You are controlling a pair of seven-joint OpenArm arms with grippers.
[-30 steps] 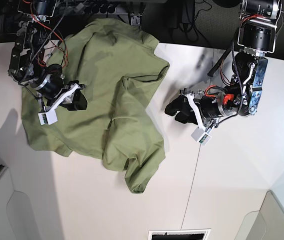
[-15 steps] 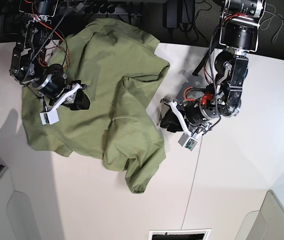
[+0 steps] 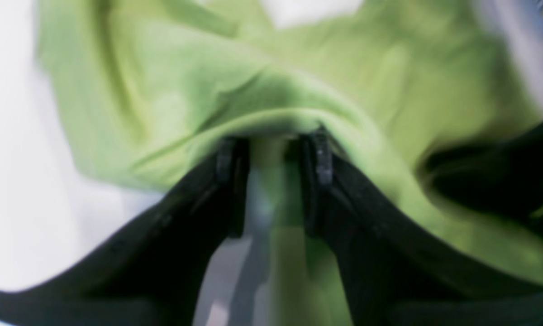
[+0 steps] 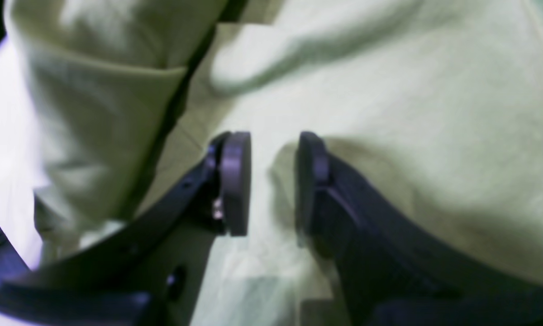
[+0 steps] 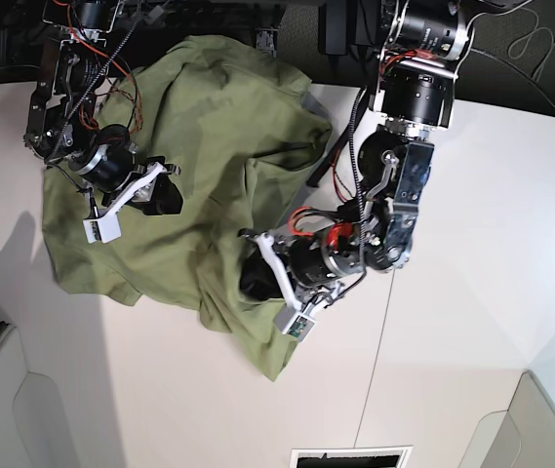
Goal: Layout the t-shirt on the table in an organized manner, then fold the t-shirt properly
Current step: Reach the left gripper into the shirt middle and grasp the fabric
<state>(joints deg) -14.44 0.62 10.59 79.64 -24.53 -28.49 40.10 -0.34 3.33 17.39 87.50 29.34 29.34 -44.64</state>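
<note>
The olive green t-shirt [image 5: 209, 136] lies crumpled on the white table [image 5: 472, 292], bunched toward the far left. My left gripper [image 5: 256, 278] is at the shirt's lower middle. In the left wrist view a fold of the t-shirt [image 3: 163, 90] arches over the fingertips and cloth runs down between the jaws, but the left gripper [image 3: 273, 154] is still part open. My right gripper [image 5: 160, 195] hovers over the shirt's left part. In the right wrist view its pads [image 4: 235, 181] stand narrowly apart, and the right gripper [image 4: 271, 181] holds nothing.
Grey bins stand at the near left corner [image 5: 14, 409] and the near right corner [image 5: 540, 419]. A thin dark seam [image 5: 379, 341] crosses the tabletop. A vent opening [image 5: 350, 456] sits at the near edge. Dark cables hang beyond the far edge.
The left arm swung from the bare table right of the shirt to its lower middle, and its jaws narrowed. The right gripper barely shifted.
</note>
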